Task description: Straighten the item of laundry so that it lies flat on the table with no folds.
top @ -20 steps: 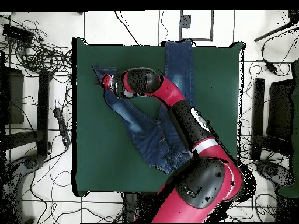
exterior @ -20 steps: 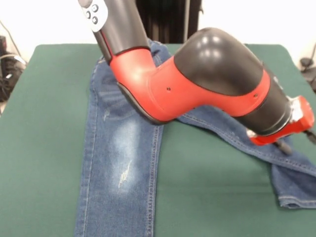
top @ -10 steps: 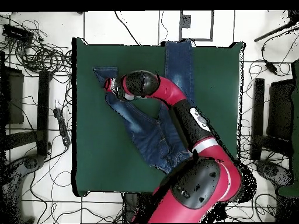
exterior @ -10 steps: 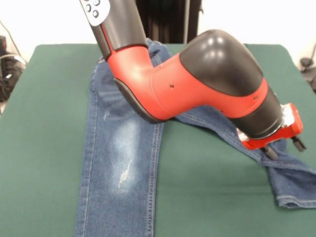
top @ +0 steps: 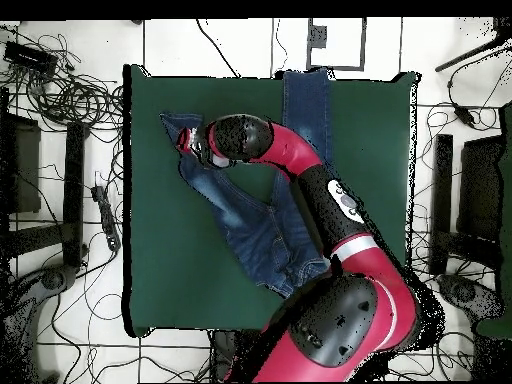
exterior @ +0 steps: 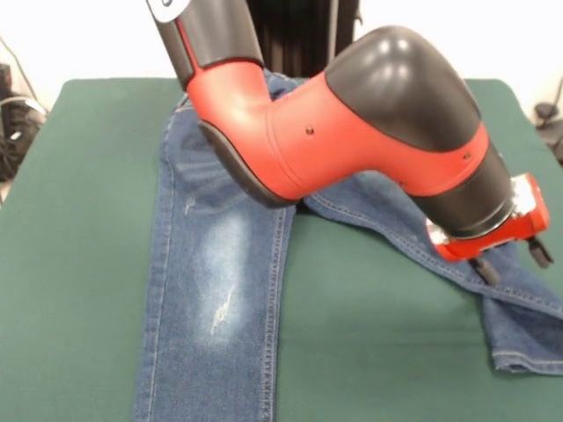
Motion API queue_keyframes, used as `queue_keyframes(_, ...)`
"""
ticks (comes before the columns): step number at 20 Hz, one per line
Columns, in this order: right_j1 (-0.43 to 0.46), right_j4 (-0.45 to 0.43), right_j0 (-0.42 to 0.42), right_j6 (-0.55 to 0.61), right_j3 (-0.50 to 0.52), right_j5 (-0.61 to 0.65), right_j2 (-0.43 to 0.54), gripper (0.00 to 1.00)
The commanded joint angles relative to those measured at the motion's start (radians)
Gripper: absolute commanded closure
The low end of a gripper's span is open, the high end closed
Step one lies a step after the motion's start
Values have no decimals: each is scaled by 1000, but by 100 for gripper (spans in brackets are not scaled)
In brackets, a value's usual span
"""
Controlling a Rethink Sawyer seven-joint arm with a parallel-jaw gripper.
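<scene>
The blue denim jeans (exterior: 220,272) lie on the dark green table (exterior: 88,220). One leg with a faded patch runs straight toward the front edge. The other leg angles off to the right, and its cuff end (exterior: 528,338) is bent over and rumpled. My gripper (exterior: 512,262) hovers just over that angled leg near the cuff, jaws spread and empty, with one fingertip (exterior: 486,272) close to the denim. In the overhead view the gripper (top: 190,147) is at the upper left over the diagonal leg of the jeans (top: 255,225). My arm hides the waist.
My red and black arm (exterior: 369,141) stretches low across the table's middle. In the overhead view the straight leg (top: 305,95) reaches the table's (top: 370,200) top edge. Cables (top: 70,95) and stands ring the table on the floor.
My gripper dipped toward the angled leg, then shifted slightly right. The jaws stay spread. The jeans have barely moved.
</scene>
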Motion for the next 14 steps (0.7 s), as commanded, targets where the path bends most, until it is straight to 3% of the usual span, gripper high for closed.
queue_keyframes(1, -75, -2, 40, 141, 11, -81, -87, 0)
queue_keyframes(5, -98, -34, 53, 132, 10, -114, -121, 0)
queue_keyframes(14, -33, -18, 55, 86, 28, -197, -110, 0)
